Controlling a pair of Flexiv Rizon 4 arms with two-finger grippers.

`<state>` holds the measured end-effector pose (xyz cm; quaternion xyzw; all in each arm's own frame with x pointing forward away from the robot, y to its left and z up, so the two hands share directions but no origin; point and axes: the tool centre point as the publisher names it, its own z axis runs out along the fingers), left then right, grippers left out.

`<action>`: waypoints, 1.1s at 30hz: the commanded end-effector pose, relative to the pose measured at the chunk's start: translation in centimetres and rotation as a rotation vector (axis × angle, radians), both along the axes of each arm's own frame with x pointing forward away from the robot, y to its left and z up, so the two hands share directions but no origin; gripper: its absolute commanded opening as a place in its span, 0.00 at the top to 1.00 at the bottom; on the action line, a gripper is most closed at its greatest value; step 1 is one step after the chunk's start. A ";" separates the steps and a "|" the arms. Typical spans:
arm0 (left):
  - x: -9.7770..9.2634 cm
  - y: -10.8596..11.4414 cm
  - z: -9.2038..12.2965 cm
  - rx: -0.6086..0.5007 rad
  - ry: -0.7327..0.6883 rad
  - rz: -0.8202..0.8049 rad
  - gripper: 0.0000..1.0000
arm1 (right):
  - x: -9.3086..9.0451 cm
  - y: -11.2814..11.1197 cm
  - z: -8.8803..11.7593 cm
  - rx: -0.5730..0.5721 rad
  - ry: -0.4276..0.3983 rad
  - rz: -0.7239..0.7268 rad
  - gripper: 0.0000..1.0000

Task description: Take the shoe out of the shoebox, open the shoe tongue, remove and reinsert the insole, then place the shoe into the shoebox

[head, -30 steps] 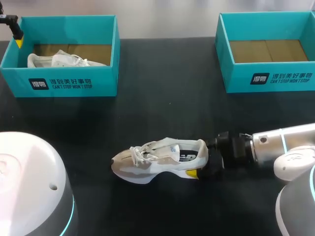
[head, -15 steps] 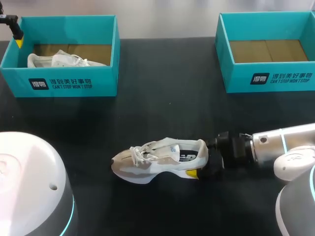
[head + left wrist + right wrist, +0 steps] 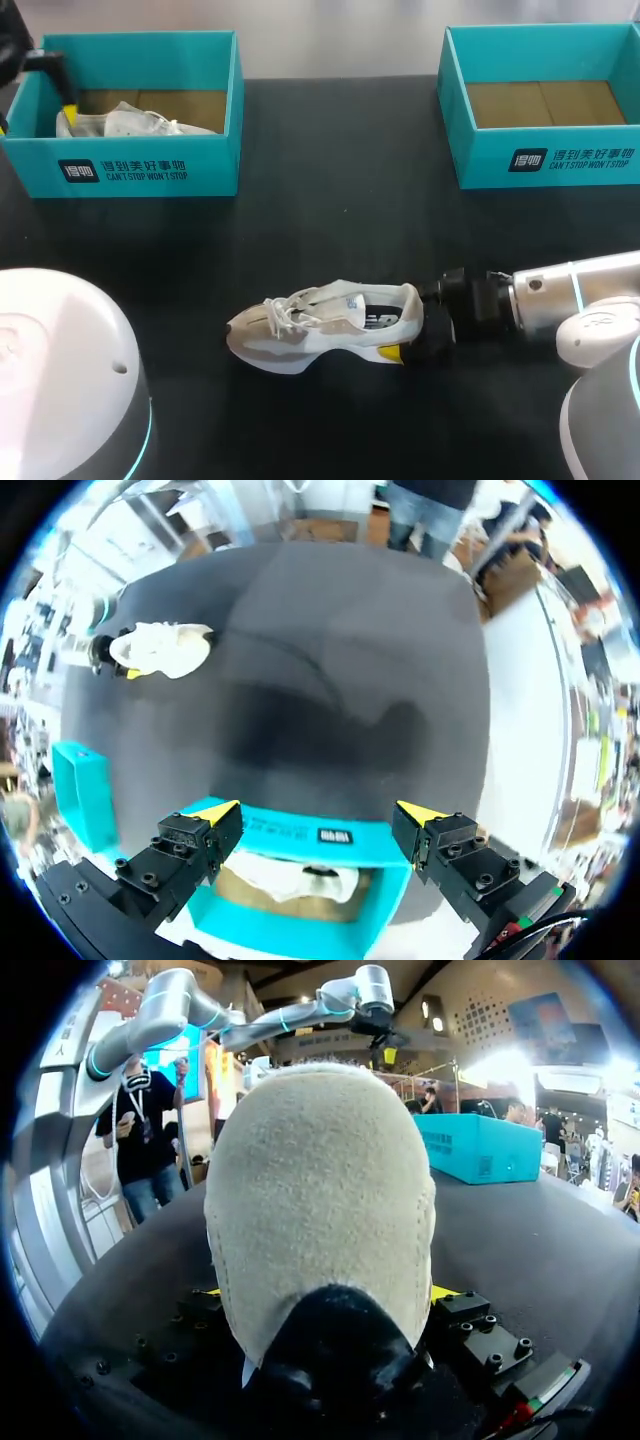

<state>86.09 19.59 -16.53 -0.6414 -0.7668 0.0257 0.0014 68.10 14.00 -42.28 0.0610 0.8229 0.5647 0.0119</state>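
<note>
Head view: the white sneaker point(image 3: 325, 325) stands upright on the bench point(image 3: 330, 220), toe toward the left arm's side. The right pincer point(image 3: 408, 338) is clamped on its heel, one finger on each side. The left pincer point(image 3: 318, 812) hangs with fingers wide apart above the left teal shoebox point(image 3: 290, 832), which holds a second sneaker point(image 3: 315, 885).

Teal shoebox point(image 3: 140, 172) walls around inner shoe point(image 3: 125, 122)

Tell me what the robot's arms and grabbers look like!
The left arm and right arm are rounded, white and silver, with glowing turquoise rings. The left gripper and right gripper are black and blocky, with small bolts and yellow tips.
</note>
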 end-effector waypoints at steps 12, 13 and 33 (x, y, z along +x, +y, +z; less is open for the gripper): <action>-6.0 -4.6 -0.5 0.008 -0.028 0.305 0.00 | -0.1 0.1 0.1 -0.006 0.002 -0.001 1.00; -6.0 -4.6 -0.5 0.008 -0.028 0.305 0.00 | -0.1 0.1 0.1 -0.006 0.002 -0.001 1.00; -13.7 -15.1 -1.7 -0.013 -0.121 1.288 0.00 | -0.1 0.1 0.1 -0.006 0.002 -0.001 1.00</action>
